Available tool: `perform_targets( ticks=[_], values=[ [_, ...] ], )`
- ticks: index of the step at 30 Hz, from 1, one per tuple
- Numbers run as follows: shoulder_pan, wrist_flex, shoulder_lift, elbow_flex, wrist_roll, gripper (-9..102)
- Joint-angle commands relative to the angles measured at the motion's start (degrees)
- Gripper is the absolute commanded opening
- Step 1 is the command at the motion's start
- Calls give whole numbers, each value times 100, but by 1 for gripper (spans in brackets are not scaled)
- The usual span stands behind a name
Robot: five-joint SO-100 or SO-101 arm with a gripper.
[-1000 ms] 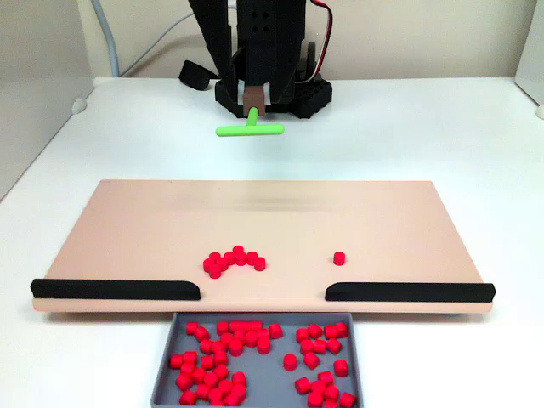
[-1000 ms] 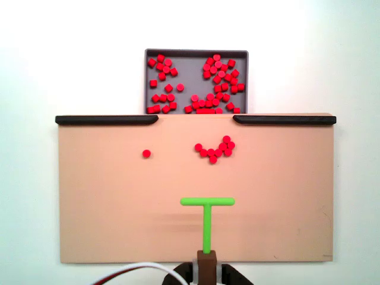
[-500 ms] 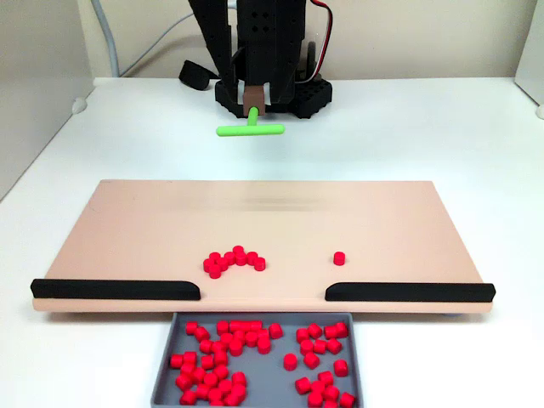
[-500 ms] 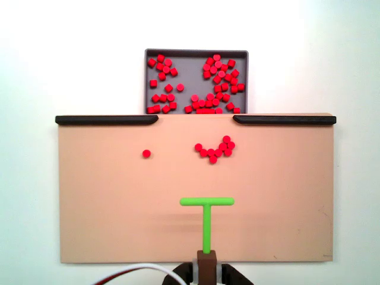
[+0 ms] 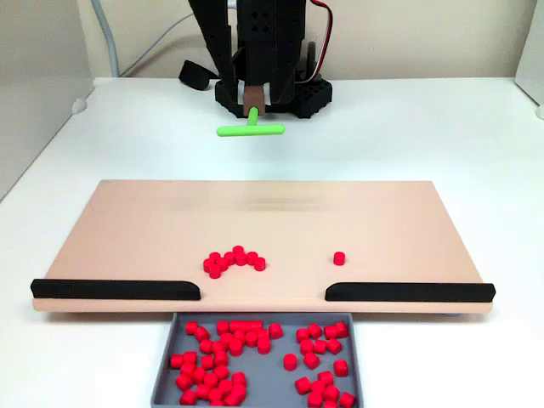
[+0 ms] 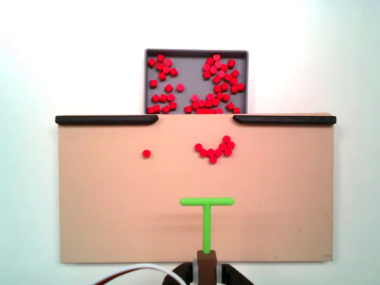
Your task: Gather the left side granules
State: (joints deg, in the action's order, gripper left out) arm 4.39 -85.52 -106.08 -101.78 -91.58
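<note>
One lone red pellet [image 6: 146, 153] sits on the tan board [image 6: 107, 208], at about ten o'clock from the green T-shaped tool [image 6: 207, 208] in the fixed view from above the arm, well apart from the curved cluster of pellets [image 6: 215, 149] at the tool's twelve o'clock. In the fixed view facing the arm the same pellet [image 5: 339, 257] lies just above the right-hand black rail [image 5: 408, 291], near the gap that opens onto the grey tray [image 5: 167, 357].

The pellet looks hard, smooth and very light, so it will likely roll or skitter at a touch. Pinching it seems pointless; better to meet it squarely with the flat crossbar and push slowly, keeping it near the bar's middle so it cannot slip past an end.

The tool's stem runs into a brown holder [image 6: 206, 263] at the gripper [image 5: 253, 112]; the fingers are nearly shut, clamped on the holder. The crossbar hangs well short of the pellet.
</note>
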Motion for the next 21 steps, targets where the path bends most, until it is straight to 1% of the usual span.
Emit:
perform_targets(
  ticks=[1, 21],
  values=[
    [9, 44, 9, 35, -18, 0],
    [26, -26, -9, 35, -79, 0]
  ],
)
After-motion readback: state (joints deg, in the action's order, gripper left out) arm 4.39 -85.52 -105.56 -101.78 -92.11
